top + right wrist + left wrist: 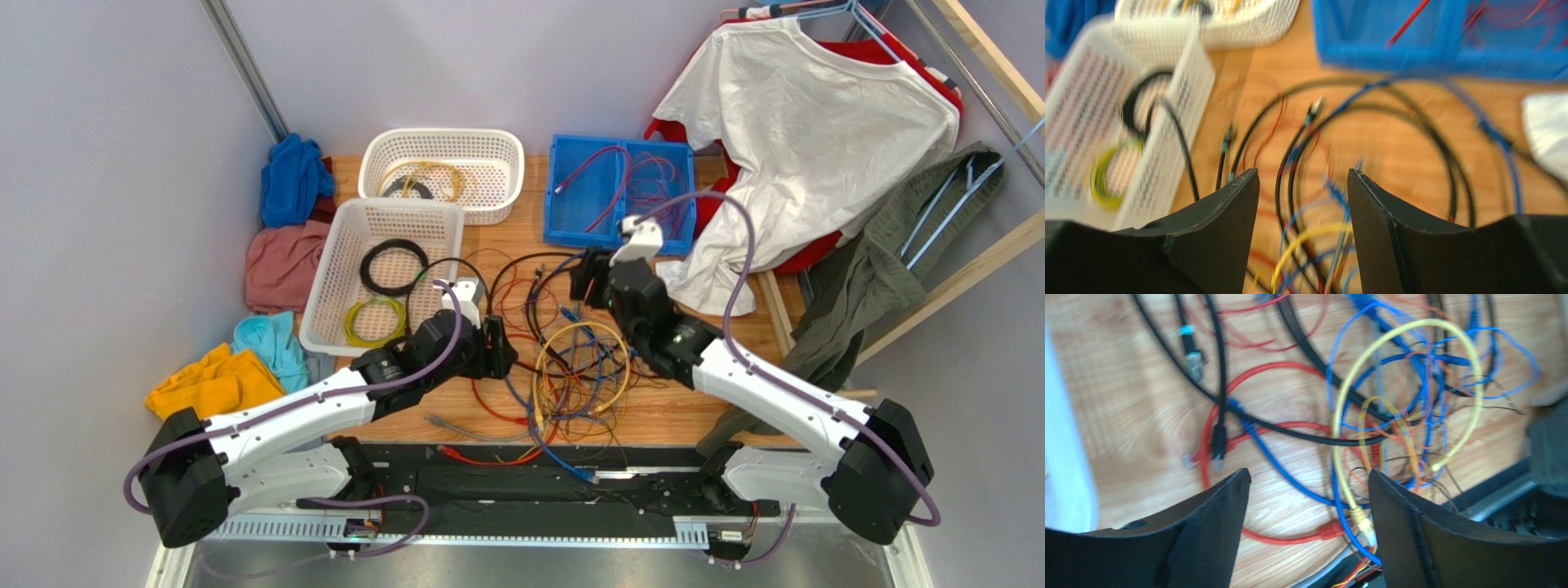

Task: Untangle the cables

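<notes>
**Mia:** Two end effectors, were they holding anything?

**Tom:** No. The left end effector [497,349] and the right end effector [589,279] both had their fingers spread apart, with nothing between them.

**Mia:** Where was the tangle of thin red, blue, yellow and black cables [570,355]?

**Tom:** On the wooden counter [650,410], between the two. It lay just right of the left one, which looked nearer its thick middle. The right one hung over the black loops at the far side.

**Mia:** And the boxes?

**Tom:** The near white plastic basket [331,294] held a black coil [393,266] and a yellow-green coil [374,321]. The far white basket [503,159] held a yellowish wire. The blue plastic tray [564,221] held a few thin red and purple wires [607,184].
</notes>
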You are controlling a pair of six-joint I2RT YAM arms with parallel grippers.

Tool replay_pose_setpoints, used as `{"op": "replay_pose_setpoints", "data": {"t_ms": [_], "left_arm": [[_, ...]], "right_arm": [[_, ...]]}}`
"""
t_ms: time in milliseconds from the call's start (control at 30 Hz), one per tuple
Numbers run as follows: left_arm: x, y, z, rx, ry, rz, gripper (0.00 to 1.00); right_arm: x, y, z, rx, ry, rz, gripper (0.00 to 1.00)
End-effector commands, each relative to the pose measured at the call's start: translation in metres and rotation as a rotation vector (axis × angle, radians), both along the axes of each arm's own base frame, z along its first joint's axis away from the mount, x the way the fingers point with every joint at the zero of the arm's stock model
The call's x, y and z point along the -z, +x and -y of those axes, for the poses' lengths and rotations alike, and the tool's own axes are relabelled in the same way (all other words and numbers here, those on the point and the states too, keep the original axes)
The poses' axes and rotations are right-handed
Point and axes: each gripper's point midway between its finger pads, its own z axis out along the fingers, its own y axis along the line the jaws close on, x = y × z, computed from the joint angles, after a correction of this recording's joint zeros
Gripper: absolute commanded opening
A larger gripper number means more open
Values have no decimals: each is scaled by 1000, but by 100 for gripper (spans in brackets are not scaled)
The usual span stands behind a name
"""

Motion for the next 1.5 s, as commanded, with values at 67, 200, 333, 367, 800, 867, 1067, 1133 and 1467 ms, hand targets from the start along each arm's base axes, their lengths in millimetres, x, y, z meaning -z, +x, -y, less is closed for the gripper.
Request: {"op": "replay_pose_setpoints", "data": {"t_ms": [67, 200, 333, 367, 800, 867, 1067, 1133, 1467], "left_arm": [[3, 9, -21, -136, 57, -8, 86], [-2, 13, -43, -213, 118, 17, 89], [-31, 26, -54, -266, 107, 111, 96], [-34, 32, -54, -259, 114, 132, 97], [4, 146, -18, -326, 260, 76, 94], [15, 159, -16, -334, 285, 51, 83], [-6, 167, -22, -363, 301, 83, 0], [-34, 166, -28, -384, 269, 138, 0], [-153, 103, 4, -221, 90, 390, 0]], "right_arm": [[25, -68, -37, -183, 38, -52, 58], [50, -93, -34, -226, 20, -84, 58], [63, -105, -29, -241, 43, -105, 58], [63, -106, -28, -241, 50, -104, 58], [51, -117, -18, -277, 60, -81, 58], [49, -118, -15, -273, 48, -72, 58], [38, -116, -5, -249, 59, -32, 57], [34, -116, -6, -251, 73, -21, 57], [18, -116, -3, -241, 116, 5, 57]]}}
